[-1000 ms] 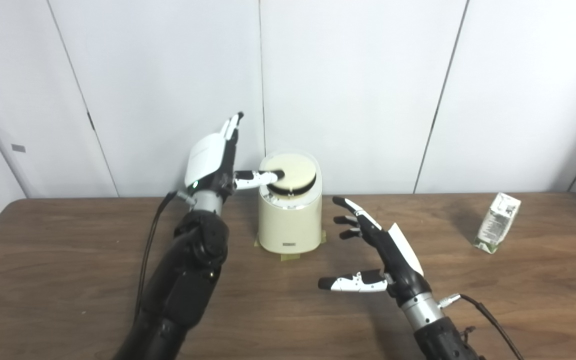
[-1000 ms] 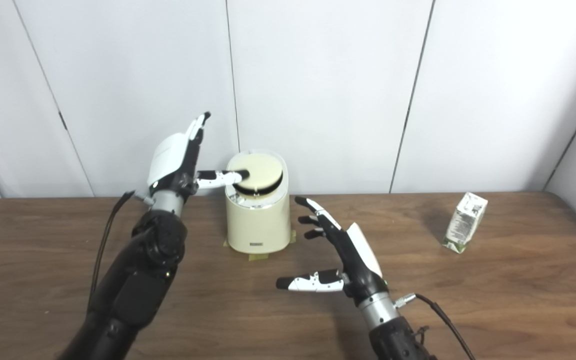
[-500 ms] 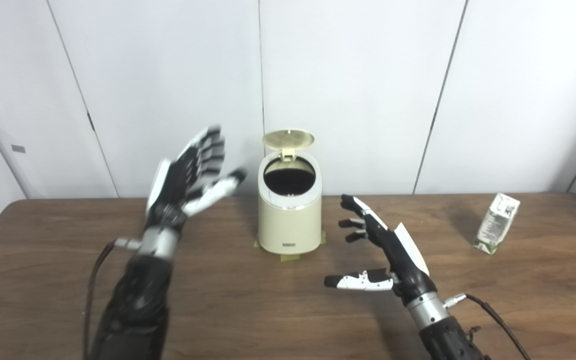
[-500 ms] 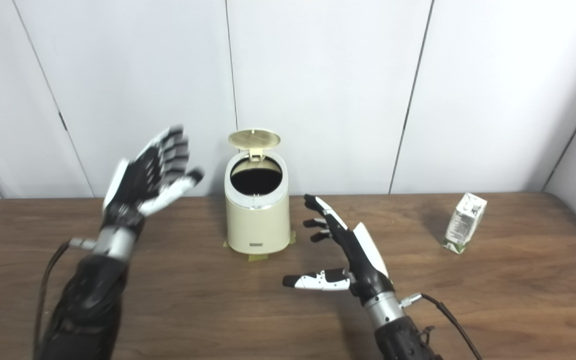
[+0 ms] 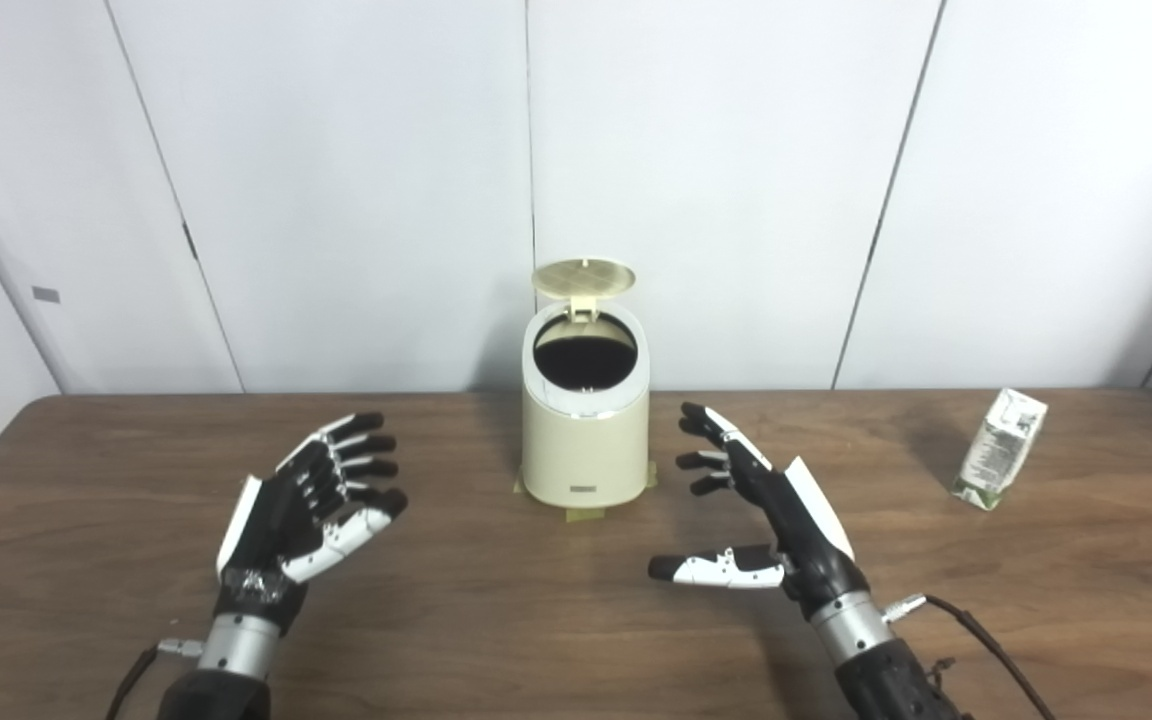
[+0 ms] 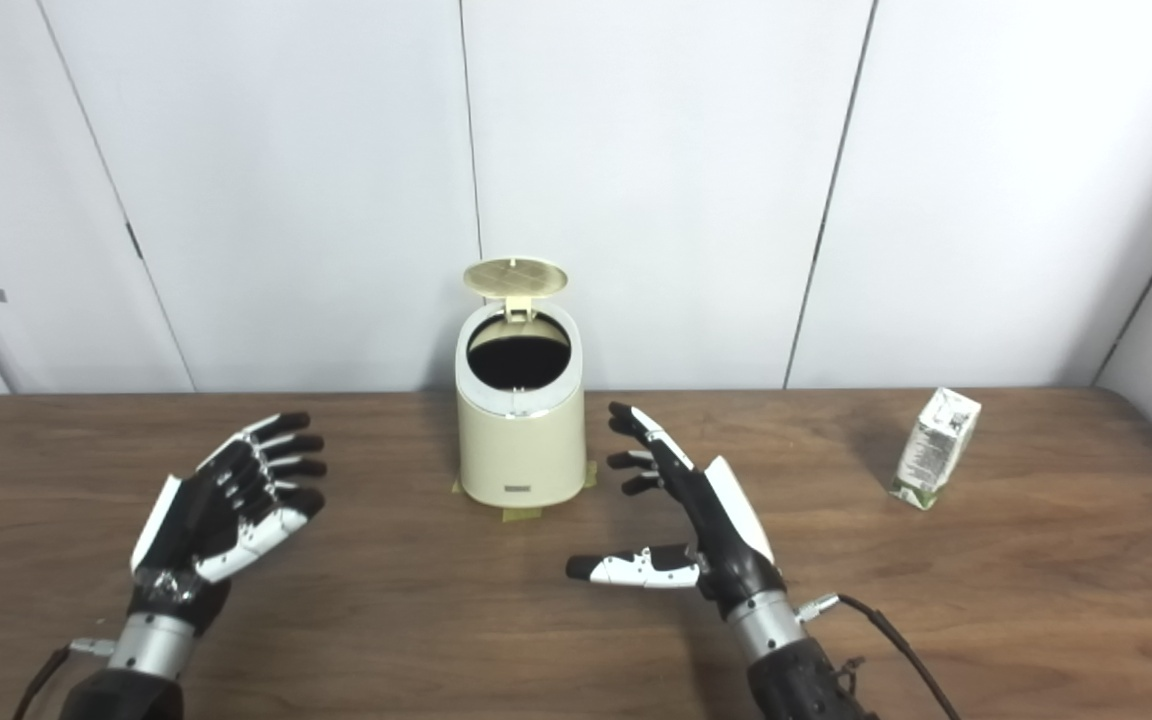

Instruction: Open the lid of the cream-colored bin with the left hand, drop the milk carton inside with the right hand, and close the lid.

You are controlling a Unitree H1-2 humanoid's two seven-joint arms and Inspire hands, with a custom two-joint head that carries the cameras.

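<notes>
Both my hands, left hand point(image 5: 301, 510) and right hand point(image 5: 781, 520), are spread empty; milk carton point(image 5: 999, 448) sits well apart, upright, so a sloppy reach likely topples it before bin point(image 5: 586, 440).

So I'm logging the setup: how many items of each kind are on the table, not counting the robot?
Cream-colored bin, lid up: 1
Milk carton: 1
Total: 2

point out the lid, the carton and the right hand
lid point(image 5: 583, 277), left eye view, middle of its raised underside
carton point(image 5: 999, 448), left eye view, middle of its printed side
right hand point(image 6: 721, 525), right eye view, back of the hand
</notes>
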